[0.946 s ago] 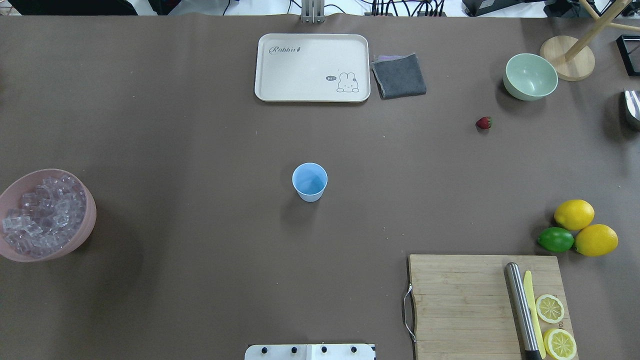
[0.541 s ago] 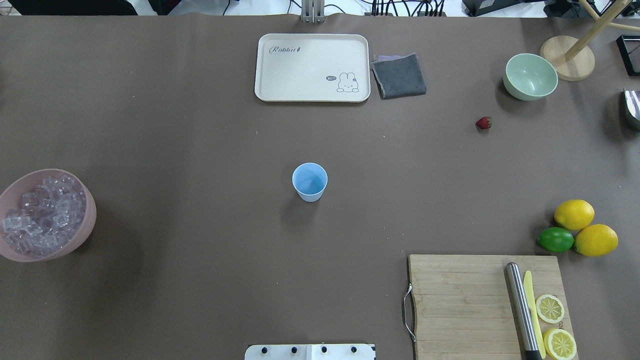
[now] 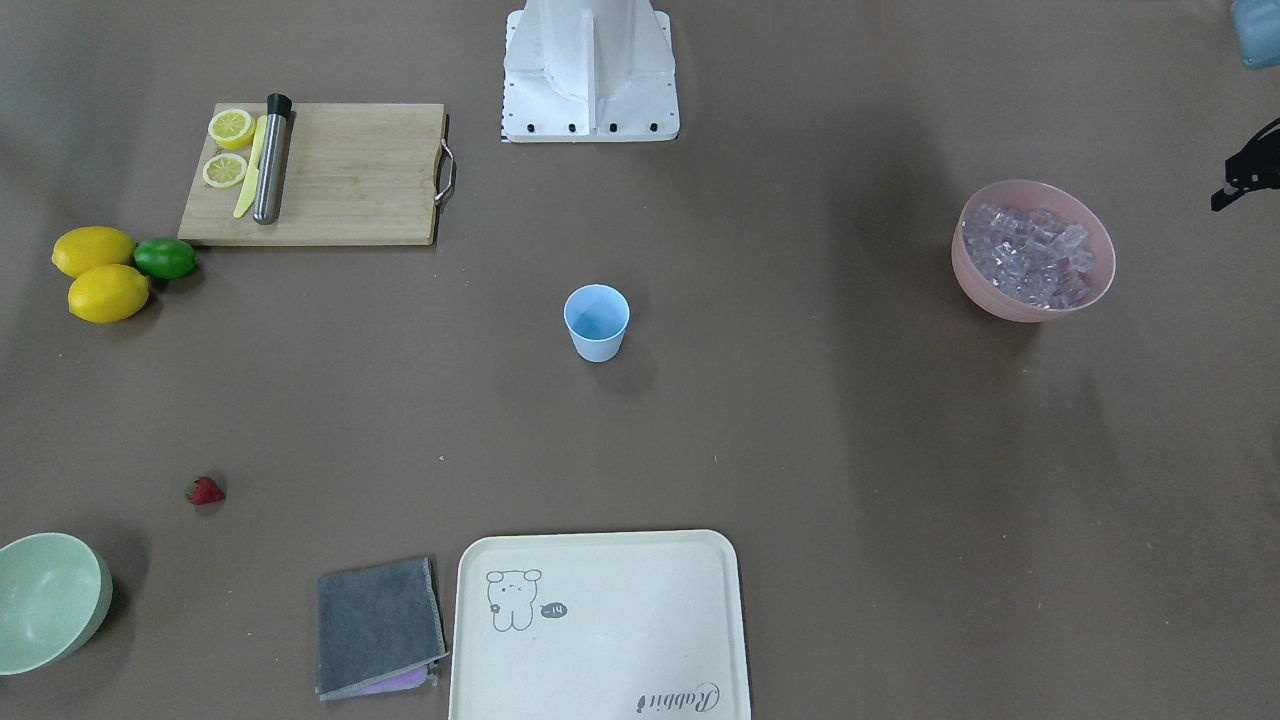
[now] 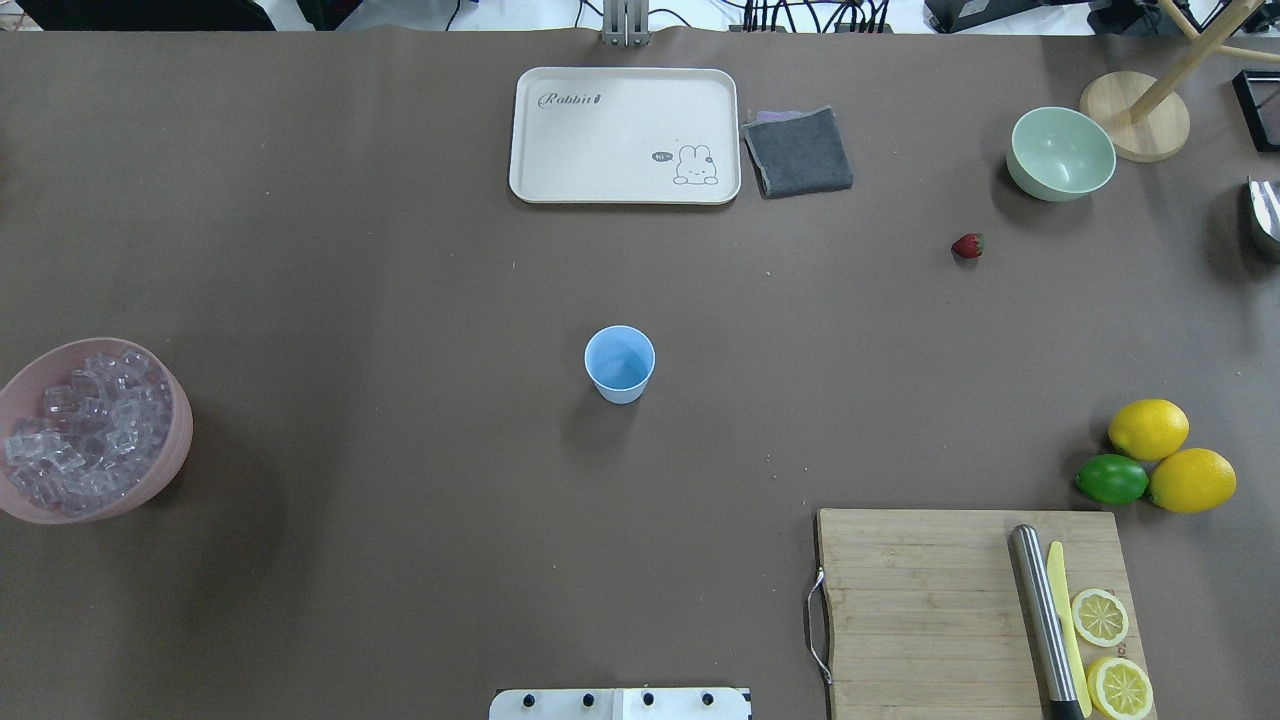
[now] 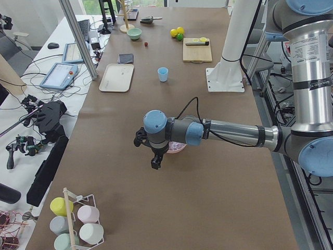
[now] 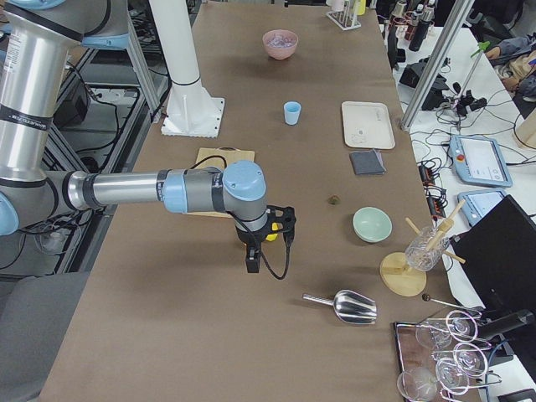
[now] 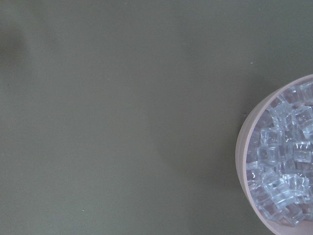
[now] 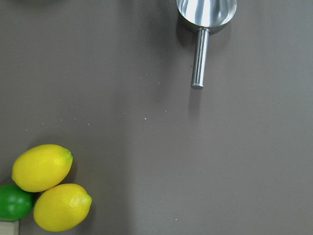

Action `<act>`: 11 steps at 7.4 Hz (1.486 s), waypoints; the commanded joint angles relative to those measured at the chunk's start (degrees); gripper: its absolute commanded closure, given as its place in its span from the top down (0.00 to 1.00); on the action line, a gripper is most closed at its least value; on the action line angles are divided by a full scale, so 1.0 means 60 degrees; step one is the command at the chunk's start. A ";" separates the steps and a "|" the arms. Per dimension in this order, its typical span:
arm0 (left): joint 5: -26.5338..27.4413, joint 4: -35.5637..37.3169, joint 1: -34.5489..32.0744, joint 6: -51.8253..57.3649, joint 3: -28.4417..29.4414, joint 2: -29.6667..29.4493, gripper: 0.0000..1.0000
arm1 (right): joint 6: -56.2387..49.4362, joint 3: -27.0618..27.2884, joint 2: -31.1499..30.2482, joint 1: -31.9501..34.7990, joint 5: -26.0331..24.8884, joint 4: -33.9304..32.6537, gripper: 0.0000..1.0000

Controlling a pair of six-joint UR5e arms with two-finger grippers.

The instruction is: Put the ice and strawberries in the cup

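Observation:
The pale-blue cup [image 4: 619, 362] stands upright and empty at the table's middle, also in the front view [image 3: 597, 320]. The ice [image 4: 85, 435] fills a pink bowl [image 4: 172, 470] at the left edge; the left wrist view shows the ice [image 7: 283, 171] at its right. One strawberry [image 4: 967, 246] lies at the far right near a pale-green bowl [image 4: 1061, 153]. My left gripper [image 5: 156, 160] hangs beside the pink bowl, over bare table; I cannot tell if it is open. My right gripper [image 6: 250, 265] hangs near the lemons [image 8: 43, 167]; I cannot tell its state.
A cream tray [image 4: 560, 170] and a grey cloth [image 4: 798, 151] lie at the back. A cutting board [image 4: 920, 610] with a steel rod, yellow knife and lemon slices is front right. Two lemons and a lime [image 4: 1111, 479] sit beside it. A metal scoop [image 8: 205, 12] lies at the right end.

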 commanded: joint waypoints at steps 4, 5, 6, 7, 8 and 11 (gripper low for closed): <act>-0.0015 -0.0298 -0.0014 0.0000 0.0011 -0.0218 0.99 | -0.0152 -0.0142 0.0053 0.0794 0.0649 0.0833 1.00; -0.0131 -0.1084 -0.0014 -0.0072 0.0070 -0.0379 0.99 | -0.0022 -0.0404 0.0052 0.0794 0.0590 0.1464 1.00; -0.0480 -0.1658 -0.0014 -0.0523 0.0085 -0.0787 0.99 | -0.0049 -0.0522 0.0081 0.0779 0.0575 0.1485 1.00; -0.0542 -0.1765 -0.0043 -0.0861 0.0346 -0.1096 0.99 | -0.0108 -0.0523 0.0053 0.0779 0.0545 0.1470 1.00; -0.0557 -0.2317 -0.0044 -0.1053 0.0392 -0.1331 0.99 | -0.0123 -0.0552 0.0023 0.0765 0.0560 0.1470 1.00; -0.0412 -0.4761 0.0554 -0.1815 0.0407 -0.1087 0.99 | -0.0108 -0.0553 0.0009 0.0721 0.0560 0.1470 1.00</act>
